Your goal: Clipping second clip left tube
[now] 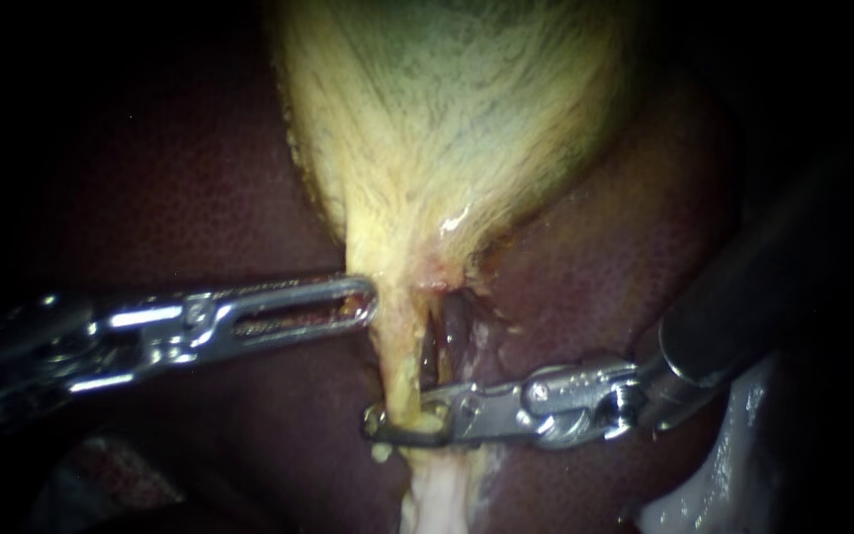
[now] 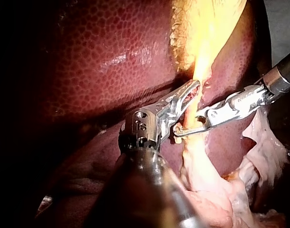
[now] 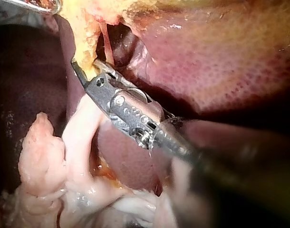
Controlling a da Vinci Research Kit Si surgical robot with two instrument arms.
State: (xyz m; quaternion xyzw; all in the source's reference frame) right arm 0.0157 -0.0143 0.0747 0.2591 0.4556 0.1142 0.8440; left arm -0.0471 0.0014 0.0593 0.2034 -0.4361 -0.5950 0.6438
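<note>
The yellowish gallbladder [image 1: 447, 109] narrows downward into a thin yellow left tube [image 1: 399, 356]. A darker reddish tube [image 1: 439, 341] runs just to its right. My left instrument [image 1: 363, 300] reaches in level, its long slotted jaws shut on the left edge of the gallbladder's neck. Lower down, my right instrument [image 1: 402, 425] has its jaws open around the left tube, and yellow tissue bunches between them. In the left wrist view my left instrument [image 2: 191, 92] meets the yellow neck, with my right instrument [image 2: 190, 124] just beyond. The right wrist view shows the right instrument's jaws [image 3: 85, 71] around the tube.
Dark red liver [image 1: 180, 168] surrounds the gallbladder on both sides. Pale, whitish loose tissue [image 1: 437, 499] hangs below the right instrument's jaws, with more of it [image 1: 704, 494] under the right shaft. In the right wrist view, lumpy pink-white tissue [image 3: 40, 161] lies beside the instrument.
</note>
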